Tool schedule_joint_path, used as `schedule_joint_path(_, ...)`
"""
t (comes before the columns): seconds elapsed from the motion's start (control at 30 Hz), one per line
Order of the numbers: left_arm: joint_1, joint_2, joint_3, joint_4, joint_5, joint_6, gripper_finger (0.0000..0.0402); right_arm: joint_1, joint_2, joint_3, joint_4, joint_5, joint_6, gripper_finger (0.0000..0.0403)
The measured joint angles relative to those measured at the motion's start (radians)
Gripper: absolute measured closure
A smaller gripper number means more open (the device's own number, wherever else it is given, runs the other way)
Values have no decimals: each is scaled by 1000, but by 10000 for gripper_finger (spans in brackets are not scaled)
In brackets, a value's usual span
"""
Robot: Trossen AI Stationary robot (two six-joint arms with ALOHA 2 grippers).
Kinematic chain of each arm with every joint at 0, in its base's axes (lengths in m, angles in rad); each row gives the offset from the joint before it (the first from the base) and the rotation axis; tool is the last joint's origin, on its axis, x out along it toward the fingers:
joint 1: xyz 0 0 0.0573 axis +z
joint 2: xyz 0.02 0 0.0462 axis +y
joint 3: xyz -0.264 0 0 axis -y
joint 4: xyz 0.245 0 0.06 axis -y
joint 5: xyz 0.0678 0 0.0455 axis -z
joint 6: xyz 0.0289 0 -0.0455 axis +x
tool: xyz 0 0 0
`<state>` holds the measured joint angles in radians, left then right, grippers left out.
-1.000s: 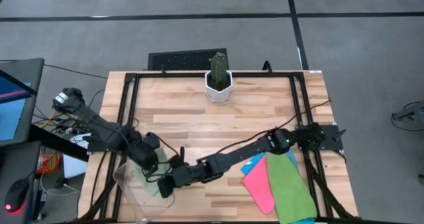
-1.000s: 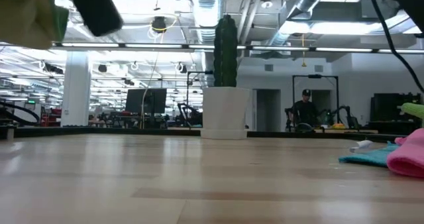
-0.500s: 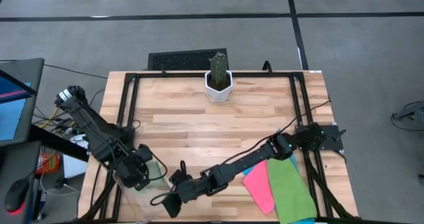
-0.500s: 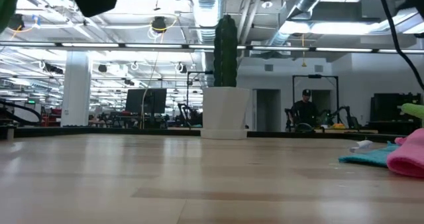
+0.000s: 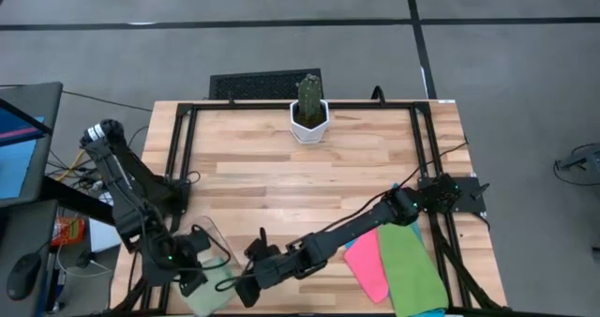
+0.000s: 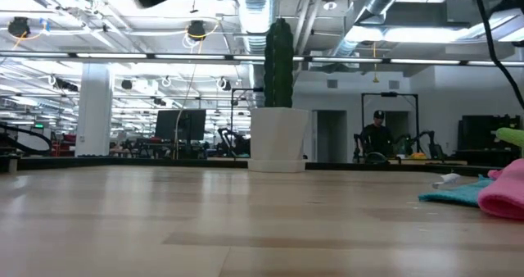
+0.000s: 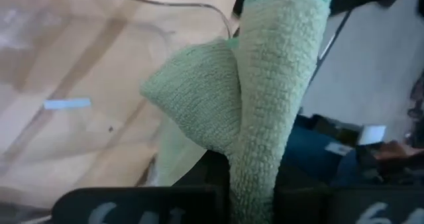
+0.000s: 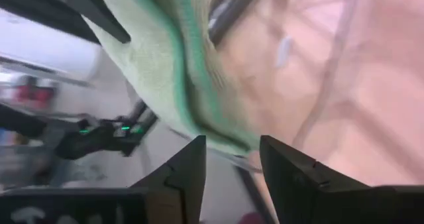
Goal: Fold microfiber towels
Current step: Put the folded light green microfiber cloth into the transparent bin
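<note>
high view. a folded light green towel (image 5: 208,294) is held by the left gripper (image 5: 190,277) at the table's near-left corner, diagonally far from the potted cactus (image 5: 309,111), which stands at the middle of the far edge. the towel is judged to be carried over the clear plastic bin (image 5: 208,245) at that corner so that it can be set down there. the right gripper (image 5: 251,287) lies just beside the towel, on its cactus-ward side; a release of the cloth into the bin is suggested. the remaining towels, a pink towel (image 5: 367,264), a green towel (image 5: 410,268) and a blue towel (image 5: 412,227), are stacked at the near-right corner, well apart from the cactus, apparently waiting their turn.

low view. only the cactus in its white pot (image 6: 278,139) is seen at centre; to its right, the pink and blue cloths lie at the table's edge. a person (image 6: 377,138) is seen in the room behind. neither gripper is shown whole.

left wrist view. the green towel is seen pinched between closed fingers (image 7: 218,197), its doubled fold hanging over the bin's clear wall. pale digits on the finger mount cannot be read with certainty.

right wrist view. the right fingers (image 8: 295,177) are parted and hold nothing; the green towel hangs just beyond them. no brand or label is legible.
</note>
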<state>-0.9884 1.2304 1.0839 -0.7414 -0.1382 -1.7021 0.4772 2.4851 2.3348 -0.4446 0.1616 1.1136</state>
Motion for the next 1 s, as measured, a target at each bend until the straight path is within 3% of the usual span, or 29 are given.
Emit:
schedule_joint_path(0.3, -6, 61, -58, -73, -42, -35, 388, 34, -111, 2, -274, 183, -62, 237)
schedule_joint_path(1.0, 8, 100, -313, 66, -4, -98, 377, 36, -115, 1, -285, 188, -68, 244)
